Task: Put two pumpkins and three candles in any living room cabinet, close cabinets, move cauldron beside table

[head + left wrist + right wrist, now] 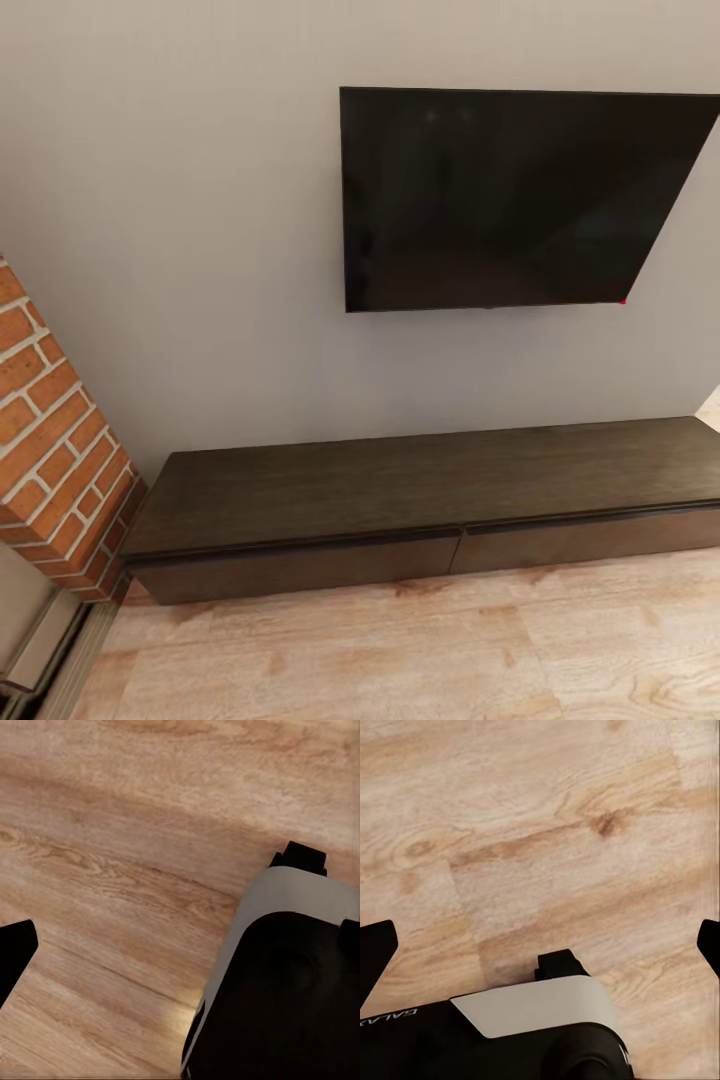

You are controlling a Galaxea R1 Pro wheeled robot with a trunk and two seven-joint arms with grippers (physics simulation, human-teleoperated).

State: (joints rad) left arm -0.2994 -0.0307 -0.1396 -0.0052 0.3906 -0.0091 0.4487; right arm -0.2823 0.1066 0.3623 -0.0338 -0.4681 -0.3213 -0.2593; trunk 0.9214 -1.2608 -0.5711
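Observation:
The cabinet [400, 485] is a long, low, dark-brown unit standing against the grey wall in the head view. Its left drawer front [300, 566] and right drawer front [590, 536] both sit flush and shut, and its top is bare. My left gripper [184, 945] is open over the wood floor, with one black fingertip [16, 952] at the picture's edge and nothing between the fingers. My right gripper [540, 952] is also open and holds nothing, its fingertips [375, 952] spread wide above the floor. The pumpkins, candles, cauldron and table are out of view.
A black TV [510, 200] hangs on the wall above the unit. A red brick column [55, 450] juts out at the left end of the unit. Light wood floor [400, 660] lies in front. My own black and white base [277, 990] shows under both wrists.

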